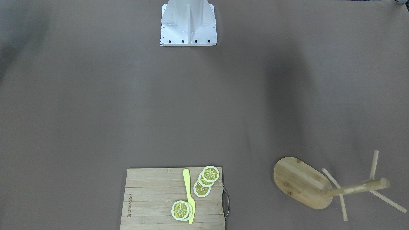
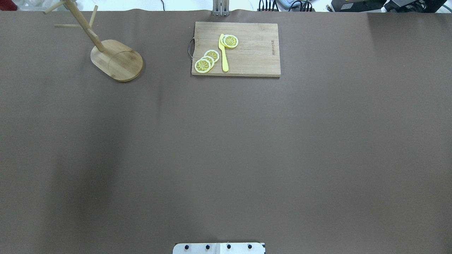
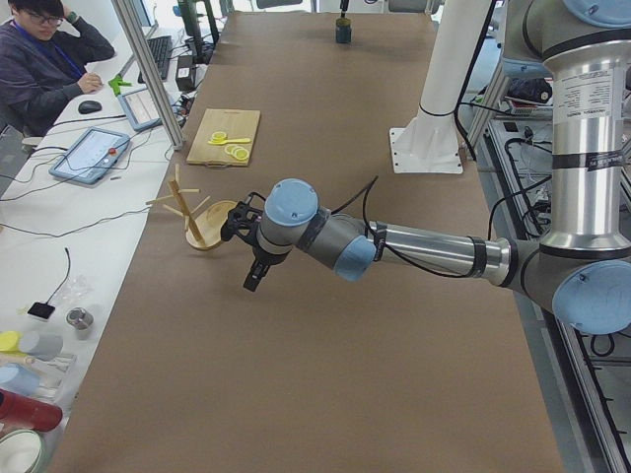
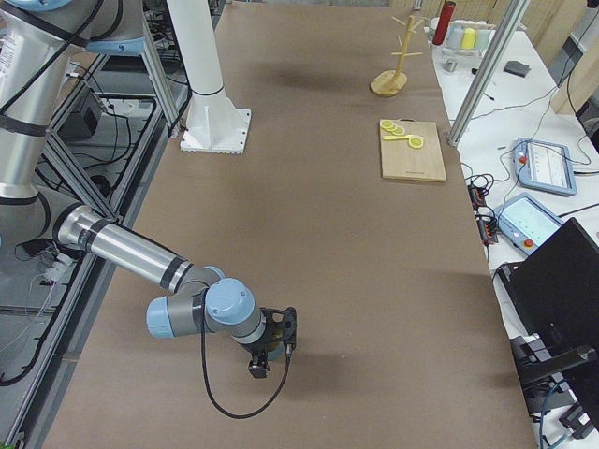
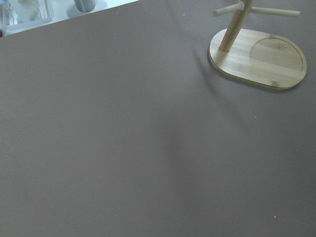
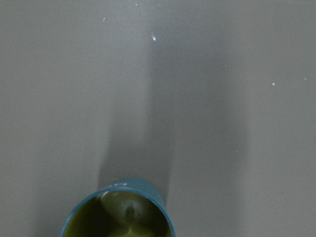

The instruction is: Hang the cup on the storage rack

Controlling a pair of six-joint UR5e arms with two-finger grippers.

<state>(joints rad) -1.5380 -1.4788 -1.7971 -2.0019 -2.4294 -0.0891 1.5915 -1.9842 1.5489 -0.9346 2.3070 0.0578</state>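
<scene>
- Table (image 2: 226, 141) – covered in a brown mat. In the overhead and front views I see neither arm above it, only the robot's base plate at the edge.
- Left arm (image 3: 424, 246) – reaches high across the table in the left side view. The left gripper (image 3: 251, 281) points down, hanging above the mat just beside the storage rack and not touching it. I cannot tell whether its fingers are spread or pressed together.
- Right arm (image 4: 131, 253) – stretched out at the table's end on the robot's right. The right gripper (image 4: 262, 360) points down over the cup. No view shows its fingers clearly, so I cannot tell whether it is pinching anything.
- Person (image 3: 49, 59) – seated at the side desk.
- Cutting board (image 2: 254, 53) – flat at the far edge, mid-table.
- Storage rack (image 2: 120, 61) – upright at the far left corner, pegs bare.
- Cup (image 6: 118, 207) – mouth up, yellow inside showing, close under the right wrist camera. It sits at the right end of the table (image 3: 343, 33), well apart from the rack.
- Yellow knife (image 2: 224, 56) – lies on the board.
- Lemon slices (image 2: 203, 65) – in two small overlapping groups, one on either side of the knife.
</scene>
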